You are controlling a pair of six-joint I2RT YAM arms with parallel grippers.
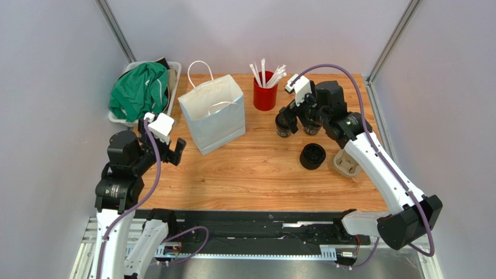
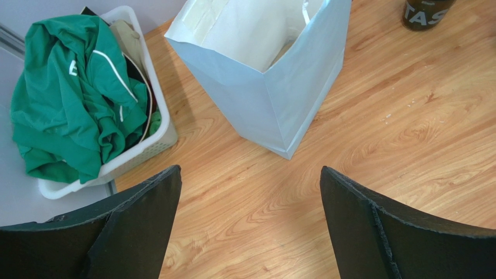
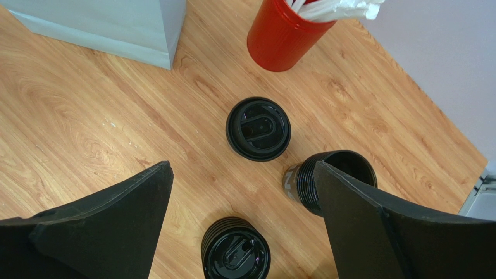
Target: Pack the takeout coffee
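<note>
Right gripper (image 3: pixel 243 174): fingers wide apart, nothing between them, hanging over the table (image 1: pixel 262 180) above the group of black coffee cups at far right. Lidded cup (image 3: pixel 258 128) stands upright just far of the gap between the fingers. Stack of black lids, with ribbed sides, sits on the near side of the gap, apart from the cup. Second cup (image 3: pixel 329 174) is to the right, mouth showing open, partly behind the right finger; cannot tell if finger and cup touch. All three are on bare wood, none in the bag, none in the carrier.

Red cup (image 3: pixel 279 35) with white straws (image 3: pixel 332 9) stands far of the lidded cup. Brown cup carrier (image 1: pixel 344 165) lies near-right of the cups, partly under the right arm.

Left gripper (image 2: pixel 250 171): fingers wide apart, holding nothing, over bare wood at the left of the table. White paper bag (image 2: pixel 273 99) stands open just far of it, left of the cups. White basket (image 2: pixel 140 151) with a green garment (image 2: pixel 70 99) is at the far-left corner, beside the bag.
</note>
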